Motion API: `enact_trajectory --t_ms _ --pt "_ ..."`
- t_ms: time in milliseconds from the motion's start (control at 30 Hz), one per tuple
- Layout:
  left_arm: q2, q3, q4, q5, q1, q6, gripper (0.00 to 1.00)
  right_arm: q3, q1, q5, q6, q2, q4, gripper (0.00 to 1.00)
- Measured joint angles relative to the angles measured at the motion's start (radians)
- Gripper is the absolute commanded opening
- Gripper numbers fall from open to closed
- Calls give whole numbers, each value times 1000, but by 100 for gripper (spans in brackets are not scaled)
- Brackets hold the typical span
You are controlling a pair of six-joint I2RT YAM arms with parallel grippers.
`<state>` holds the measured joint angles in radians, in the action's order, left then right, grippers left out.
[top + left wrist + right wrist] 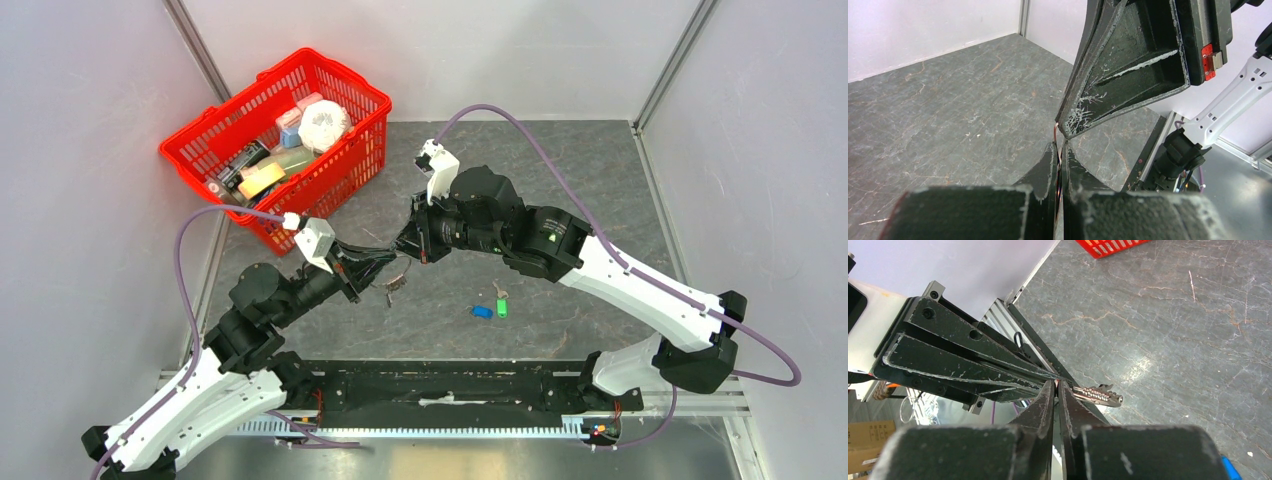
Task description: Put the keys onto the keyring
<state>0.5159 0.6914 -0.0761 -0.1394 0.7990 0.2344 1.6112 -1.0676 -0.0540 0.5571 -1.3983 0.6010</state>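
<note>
Silver keys in a small cluster (1097, 394) jut out from where the two claws meet above the middle of the grey stone-patterned desk (560, 180). They seem to hang from the keyring (398, 282), which is held off the desk between the arms.

The left claw (1060, 150) has its fingers pressed together on a thin wire that I take to be the ring. The right claw (1056, 387) meets it tip to tip, with only a narrow slit between its fingers. Whether it grips the ring cannot be told.

A blue key (482, 311) and a green key (501, 306) lie loose side by side on the desk, nearer and to the right of the claws. A third small piece lies just beyond them, too small to identify.

Judging from this, the task is partly done. Some keys appear to be on the ring, and at least the two coloured ones are not yet threaded. Neither claw is free to fetch one.

The red basket (345, 75) at the far left plays no part.
</note>
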Motion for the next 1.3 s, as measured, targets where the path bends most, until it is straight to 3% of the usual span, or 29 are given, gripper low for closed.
enact_trajectory --t_ms 267,700,1000,1300 --pt "0 2 -2 2 0 0 2 0 -2 -3 8 0 -10 27" --pt "-2 2 -34 8 0 0 2 -62 -9 48 19 135 -39 39" --pt "-14 2 -51 17 0 0 2 -319 14 212 35 313 -12 42" --pt "-27 2 -58 35 0 0 2 -639 78 309 101 290 41 41"
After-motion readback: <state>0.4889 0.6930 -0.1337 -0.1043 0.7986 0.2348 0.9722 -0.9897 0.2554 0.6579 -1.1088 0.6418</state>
